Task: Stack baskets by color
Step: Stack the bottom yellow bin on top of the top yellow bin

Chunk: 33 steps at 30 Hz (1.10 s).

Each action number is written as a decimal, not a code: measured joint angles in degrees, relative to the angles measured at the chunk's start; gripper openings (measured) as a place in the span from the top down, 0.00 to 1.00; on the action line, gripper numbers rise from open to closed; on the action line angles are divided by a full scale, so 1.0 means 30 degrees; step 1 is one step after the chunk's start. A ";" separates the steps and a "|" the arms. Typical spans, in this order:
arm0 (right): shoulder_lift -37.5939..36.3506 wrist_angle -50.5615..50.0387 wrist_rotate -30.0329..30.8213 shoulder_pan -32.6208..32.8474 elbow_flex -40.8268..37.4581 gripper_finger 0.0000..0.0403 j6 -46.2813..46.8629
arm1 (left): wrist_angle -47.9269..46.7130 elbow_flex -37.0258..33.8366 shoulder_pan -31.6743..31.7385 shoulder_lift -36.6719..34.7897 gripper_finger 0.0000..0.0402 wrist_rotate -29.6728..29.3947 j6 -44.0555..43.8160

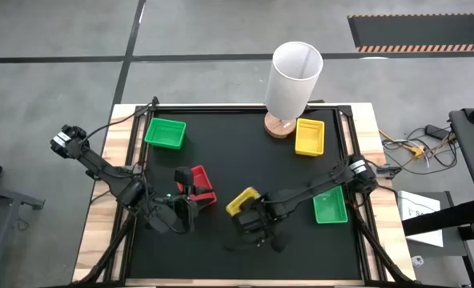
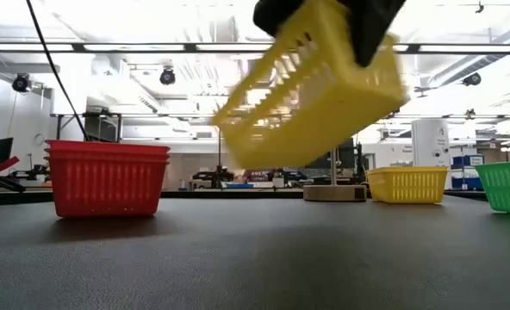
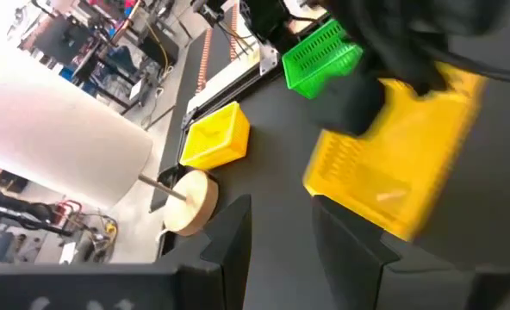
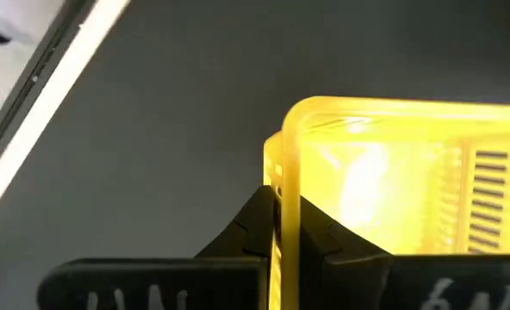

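Note:
My right gripper (image 4: 288, 220) is shut on a yellow basket (image 2: 315, 95) that hangs tilted above the table's near middle (image 1: 243, 200). To its left, my left gripper (image 3: 285, 241) stands open and raised, with nothing between its fingers, beside the red baskets (image 1: 198, 184). In the low view these stand as a stack (image 2: 107, 176) with its bottom on the table. A second yellow basket (image 1: 310, 136) rests at the far right by a white cylinder (image 1: 293, 76). One green basket (image 1: 166, 133) sits at the far left and another (image 1: 330, 206) at the right edge. My right gripper pinches one wall of the yellow basket at its rim (image 4: 287, 185), close to a rounded corner, with one finger inside the basket and one outside. The fingers come from above, slanting down. The basket is lifted clear of the table and hangs tilted below the gripper.
The white cylinder stands on a round wooden base (image 1: 279, 125) at the far edge. A raised black frame (image 1: 245, 109) borders the black table top. Bare table lies between the baskets in the middle and along the near edge.

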 joint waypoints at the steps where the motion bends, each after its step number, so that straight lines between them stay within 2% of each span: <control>1: -0.0313 -0.0286 0.0094 -0.0021 -0.0220 0.98 0.0725 | -0.0034 0.0004 0.0000 0.0000 0.73 0.0000 0.0112; 7: -0.3313 -0.0156 0.1927 -0.0142 -0.3253 0.98 0.3915 | -0.0044 0.0004 0.0022 0.0000 0.73 0.0000 0.0163; 15: -0.8207 0.1886 0.4211 -0.0871 -0.9472 0.98 0.7616 | -0.0017 -0.0003 0.0031 0.0000 0.73 0.0130 0.0008; 20: -1.1197 0.1947 0.5459 -0.1842 -1.2542 0.98 0.9532 | 0.0716 -0.0017 0.0174 0.0043 0.73 0.0753 -0.0019; 27: -1.4605 0.2056 0.6295 -0.3681 -1.5555 0.98 1.1089 | 0.0819 -0.0032 0.0677 0.0298 0.73 0.1224 -0.0041; 33: -1.6102 0.2005 0.6490 -0.5580 -1.7615 0.98 1.0942 | 0.0817 -0.0032 0.1134 0.0364 0.73 0.1231 -0.0038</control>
